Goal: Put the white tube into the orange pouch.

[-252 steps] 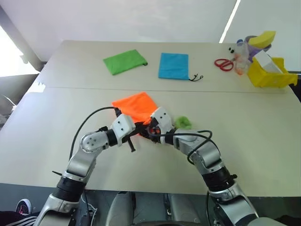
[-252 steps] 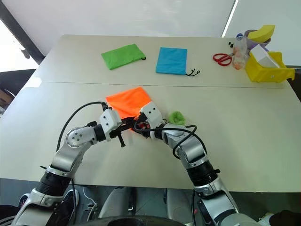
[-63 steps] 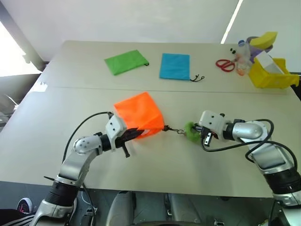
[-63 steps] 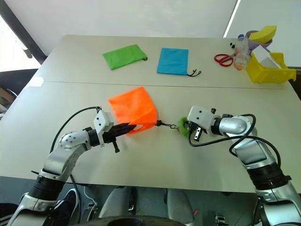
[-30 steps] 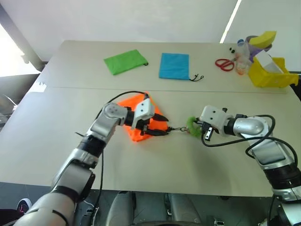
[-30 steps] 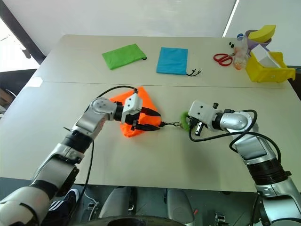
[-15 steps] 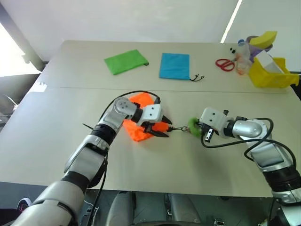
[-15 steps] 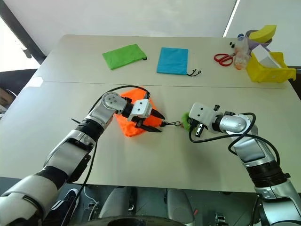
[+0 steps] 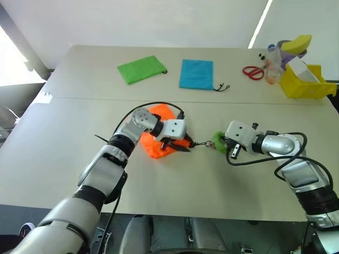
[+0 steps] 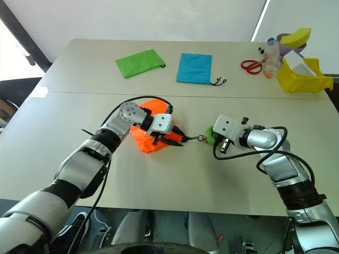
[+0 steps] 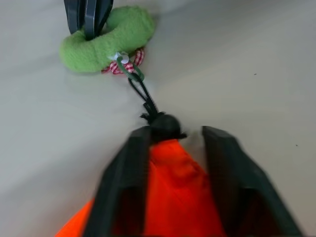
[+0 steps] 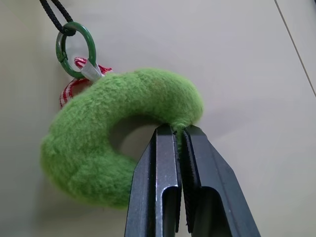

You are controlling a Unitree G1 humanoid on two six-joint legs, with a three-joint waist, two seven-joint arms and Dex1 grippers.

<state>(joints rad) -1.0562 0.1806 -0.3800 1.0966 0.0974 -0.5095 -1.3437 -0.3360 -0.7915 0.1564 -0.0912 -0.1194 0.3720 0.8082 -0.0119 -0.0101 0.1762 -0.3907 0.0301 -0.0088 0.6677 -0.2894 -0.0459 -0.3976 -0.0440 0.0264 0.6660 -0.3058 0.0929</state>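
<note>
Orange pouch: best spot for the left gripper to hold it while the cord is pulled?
Probably the gathered neck of the orange pouch, just behind the cord knot, approached from the body side. The fabric bunches narrow there, and the left gripper already straddles it, opposite the right gripper shut on the fuzzy green ring.

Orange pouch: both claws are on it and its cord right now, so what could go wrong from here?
1. The right claw is shut on only the edge of the fuzzy green ring; a harder pull could slip it free.
2. The left claw straddles the gathered neck of the orange pouch beside the cord knot; it might pinch the cord instead of fabric.
3. The white tube is not visible, so I cannot confirm it is inside.
</note>
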